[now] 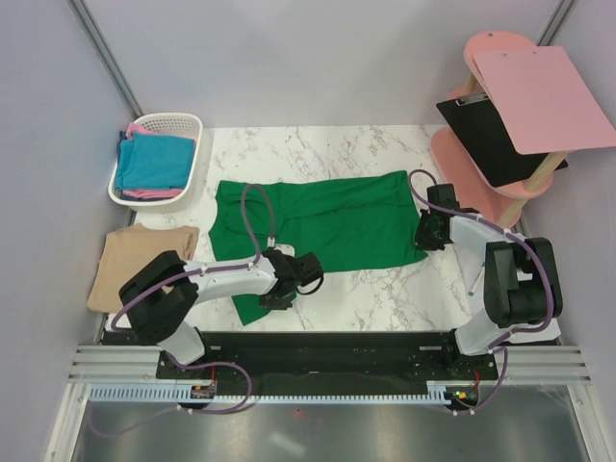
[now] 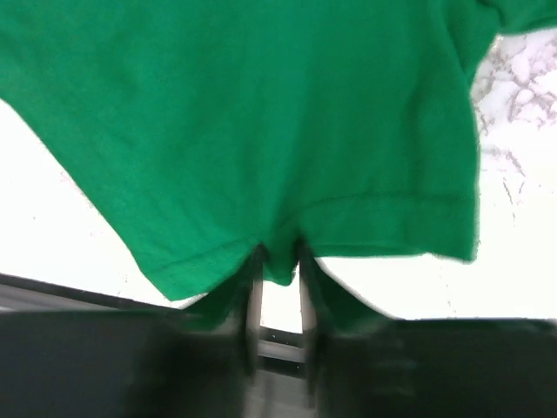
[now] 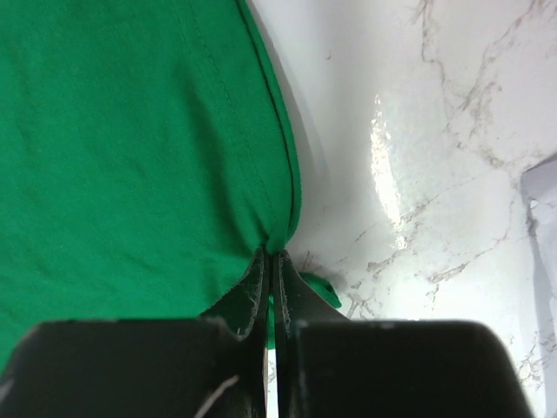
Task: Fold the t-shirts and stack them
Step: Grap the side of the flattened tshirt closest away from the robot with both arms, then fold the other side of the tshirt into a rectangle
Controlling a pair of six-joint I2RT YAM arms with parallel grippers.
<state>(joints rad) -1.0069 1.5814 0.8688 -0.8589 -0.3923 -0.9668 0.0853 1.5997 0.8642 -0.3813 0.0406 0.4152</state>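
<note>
Left pincer point(image 2: 278, 261): nearly closed, with a fold of the green shirt point(image 1: 327, 221) hem nipped between its jaws at the shirt's near edge. The view is blurred, so the hold looks real but not certain.

Right pincer point(image 3: 271, 254): closed tight on the green shirt's near corner at the hem.

Green shirt: spread mostly flat across the middle of the bench point(image 1: 385, 289). One near flap hangs toward the left arm, and no clean fold is made yet.

Tan shirt point(image 1: 135, 260): lies just off the green shirt on the left arm's side, looks folded, probably the start of the stack.

Basket point(image 1: 188, 125): beyond the green shirt's far corner on the same side. It holds a teal shirt point(image 1: 154, 159) and a pink shirt point(image 1: 144, 192), neither dealt with yet.

Progress, judged: early, roughly one shirt done. Left to do: fold the green shirt and stack it, then do the two in the basket.
</note>
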